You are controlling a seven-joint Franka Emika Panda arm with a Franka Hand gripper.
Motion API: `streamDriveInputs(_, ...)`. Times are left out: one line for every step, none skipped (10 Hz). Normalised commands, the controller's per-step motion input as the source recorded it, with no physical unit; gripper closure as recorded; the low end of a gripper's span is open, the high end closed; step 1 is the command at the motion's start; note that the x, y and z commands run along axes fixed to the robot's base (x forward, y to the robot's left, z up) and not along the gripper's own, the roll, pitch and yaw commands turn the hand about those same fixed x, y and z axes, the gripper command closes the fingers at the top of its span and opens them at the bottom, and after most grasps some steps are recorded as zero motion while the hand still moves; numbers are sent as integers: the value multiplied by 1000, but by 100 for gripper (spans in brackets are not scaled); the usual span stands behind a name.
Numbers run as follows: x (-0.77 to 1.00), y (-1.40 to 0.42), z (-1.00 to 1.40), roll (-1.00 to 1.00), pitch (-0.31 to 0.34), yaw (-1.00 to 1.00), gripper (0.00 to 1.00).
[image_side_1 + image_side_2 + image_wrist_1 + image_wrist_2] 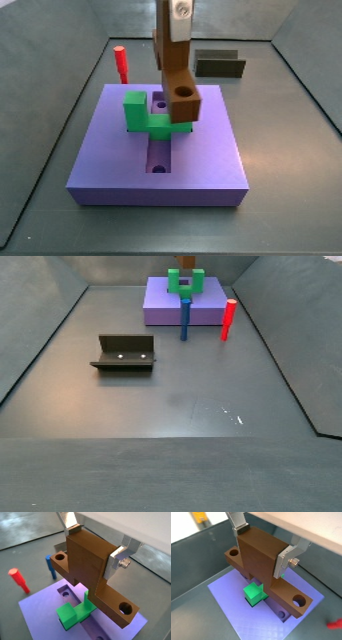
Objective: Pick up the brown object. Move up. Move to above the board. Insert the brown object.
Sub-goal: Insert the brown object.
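Observation:
My gripper (95, 544) is shut on the brown object (90, 562), a wooden-looking bar held upright with its crosspiece down. It also shows in a wrist view (258, 559) and in both side views (177, 85) (191, 276). The silver fingers (284, 562) clamp the bar's two sides near its top. The crosspiece hangs over the central groove of the lavender board (120, 160), above a green U-shaped block (140, 115) that sits on the board. The crosspiece does not touch the board. The board also shows in three more views (40, 612) (238, 614) (160, 304).
A red peg (120, 63) (229, 318) and a blue peg (51, 566) (185, 318) stand on the floor beside the board. The dark fixture (124, 353) (218, 65) stands apart from the board. Grey walls enclose the floor.

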Motion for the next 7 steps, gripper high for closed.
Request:
streamDriveInputs(0, -83, -146, 209, 166, -637, 100)
streamDriveInputs(0, -106, -74, 70, 180, -497, 100)
streamDriveInputs(9, -97, -126, 0, 120, -314, 100)
streamDriveInputs(0, -60, -257, -171, 33, -271, 100)
streamDriveInputs(0, 0, -263, -203, 0, -214, 100)
streamDriveInputs(-31, 0, -203, -234, 0, -137, 100)
streamDriveInputs(-37, 0, -189, -286, -31, -109, 100)
